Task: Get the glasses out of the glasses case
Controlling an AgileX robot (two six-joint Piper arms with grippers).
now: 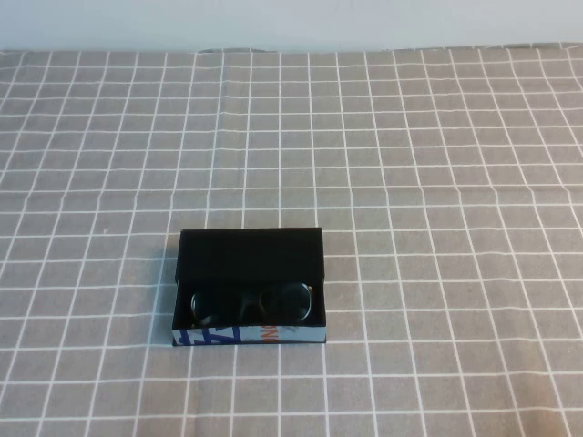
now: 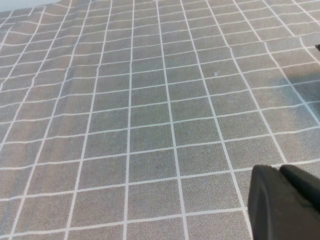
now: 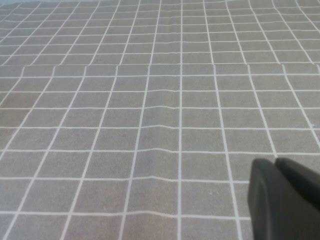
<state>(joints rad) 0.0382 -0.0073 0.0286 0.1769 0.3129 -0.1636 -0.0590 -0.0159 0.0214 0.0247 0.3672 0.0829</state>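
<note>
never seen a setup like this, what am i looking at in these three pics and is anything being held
This is a two-armed robot at a table with a grey checked cloth. One picture looks down from a raised camera; neither arm shows there. It shows an open black glasses case with dark glasses lying inside. The other two come from cameras on each wrist. The dark shape at the edge of each is that arm's tool: left tool, right tool, both over bare cloth. Each looks shut, and nothing is held.
</note>
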